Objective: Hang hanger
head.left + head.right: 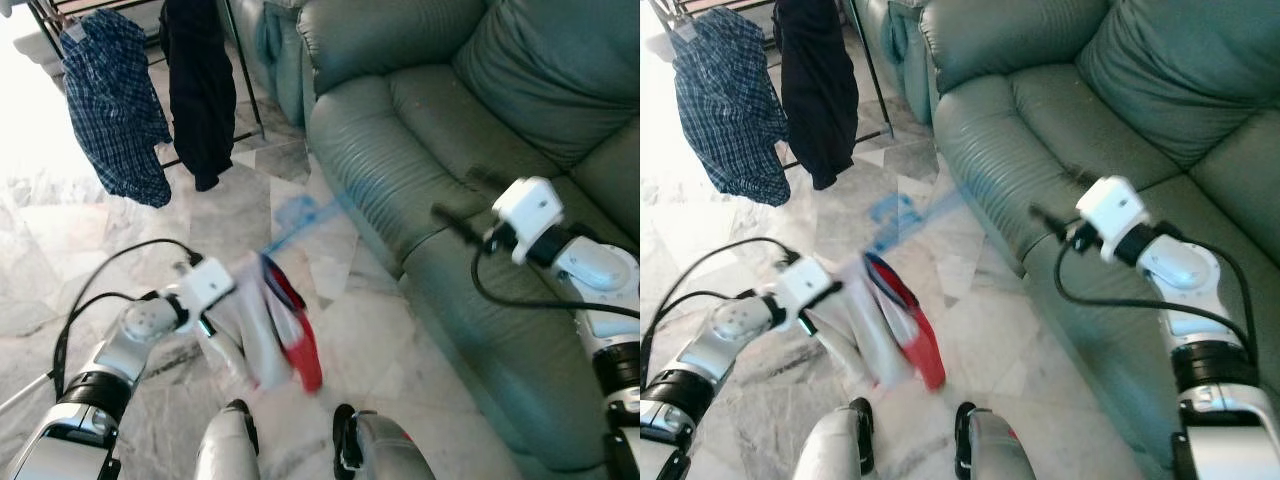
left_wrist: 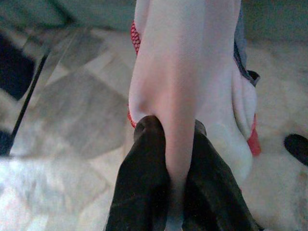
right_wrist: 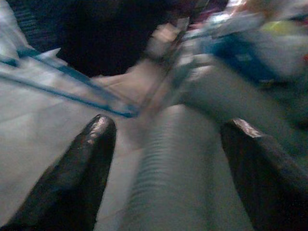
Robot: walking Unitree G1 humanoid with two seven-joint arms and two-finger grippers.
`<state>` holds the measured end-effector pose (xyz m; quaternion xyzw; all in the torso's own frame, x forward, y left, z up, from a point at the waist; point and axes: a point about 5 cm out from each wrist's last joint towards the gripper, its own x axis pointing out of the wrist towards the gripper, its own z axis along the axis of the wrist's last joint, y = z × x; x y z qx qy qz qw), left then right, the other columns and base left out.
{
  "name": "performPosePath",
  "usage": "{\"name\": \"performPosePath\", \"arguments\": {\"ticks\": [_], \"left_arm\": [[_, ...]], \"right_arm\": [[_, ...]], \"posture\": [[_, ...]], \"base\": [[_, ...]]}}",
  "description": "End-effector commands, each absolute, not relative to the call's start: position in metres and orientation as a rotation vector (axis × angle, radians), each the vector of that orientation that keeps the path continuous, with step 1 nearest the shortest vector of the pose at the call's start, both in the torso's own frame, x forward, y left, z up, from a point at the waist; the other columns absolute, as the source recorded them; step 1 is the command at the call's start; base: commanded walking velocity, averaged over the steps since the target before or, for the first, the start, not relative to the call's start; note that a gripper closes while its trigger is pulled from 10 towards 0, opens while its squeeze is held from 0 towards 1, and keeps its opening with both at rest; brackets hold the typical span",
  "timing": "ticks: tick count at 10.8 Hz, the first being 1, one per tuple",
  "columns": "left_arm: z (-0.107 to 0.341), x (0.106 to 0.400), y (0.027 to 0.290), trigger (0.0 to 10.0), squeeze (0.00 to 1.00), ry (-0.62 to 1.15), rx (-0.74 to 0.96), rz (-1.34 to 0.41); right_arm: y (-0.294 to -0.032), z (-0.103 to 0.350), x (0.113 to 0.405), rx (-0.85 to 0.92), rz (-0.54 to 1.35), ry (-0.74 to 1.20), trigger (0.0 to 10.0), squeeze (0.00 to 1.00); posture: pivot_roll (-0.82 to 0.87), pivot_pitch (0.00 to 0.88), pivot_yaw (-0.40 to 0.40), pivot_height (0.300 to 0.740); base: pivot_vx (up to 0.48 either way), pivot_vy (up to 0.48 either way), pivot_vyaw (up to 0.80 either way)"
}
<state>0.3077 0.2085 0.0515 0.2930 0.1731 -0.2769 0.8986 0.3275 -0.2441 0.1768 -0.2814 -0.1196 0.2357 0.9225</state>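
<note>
My left fingers pinch a fold of the white-and-red garment low over the marble floor; its blue hanger sticks up, blurred; my right fingers spread open above the green sofa.

Green leather sofa, plaid shirt, black garment, seemingly marble floor
</note>
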Motion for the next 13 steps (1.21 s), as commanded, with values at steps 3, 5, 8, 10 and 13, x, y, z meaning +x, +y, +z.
{"name": "performPosePath", "arguments": {"ticks": [3, 5, 8, 10, 13], "left_arm": [[0.074, 0.321, 0.192, 0.0, 0.0, 0.259, 0.52, -0.546], [0.102, 0.324, 0.163, 0.0, 0.0, 0.123, 0.492, -0.678], [0.121, 0.308, 0.122, 0.0, 0.0, 0.008, 0.523, -0.935], [0.131, 0.305, 0.112, 0.0, 0.0, -0.032, 0.543, -1.006], [0.145, 0.303, 0.103, 0.0, 0.0, -0.082, 0.528, -1.039]], "right_arm": [[-0.253, 0.157, 0.328, -0.427, 0.201, -0.242, 10.0, 1.0], [-0.238, 0.132, 0.327, -0.296, 0.194, -0.168, 10.0, 1.0], [-0.196, 0.094, 0.319, -0.165, 0.487, 0.022, 10.0, 1.0], [-0.18, 0.09, 0.31, -0.095, 0.66, 0.042, 10.0, 1.0], [-0.175, 0.089, 0.297, -0.029, 0.812, 0.09, 10.0, 1.0]], "posture": [[-0.02, 0.216, -0.015, 0.74], [-0.01, 0.214, -0.01, 0.74], [0.0, 0.207, -0.001, 0.74], [0.0, 0.206, 0.006, 0.74], [0.0, 0.212, 0.009, 0.74]], "base": [[0.0, 0.0, 0.0], [0.0, 0.0, 0.0], [0.0, 0.0, 0.0], [0.0, 0.0, 0.0], [0.0, 0.0, 0.0]]}}
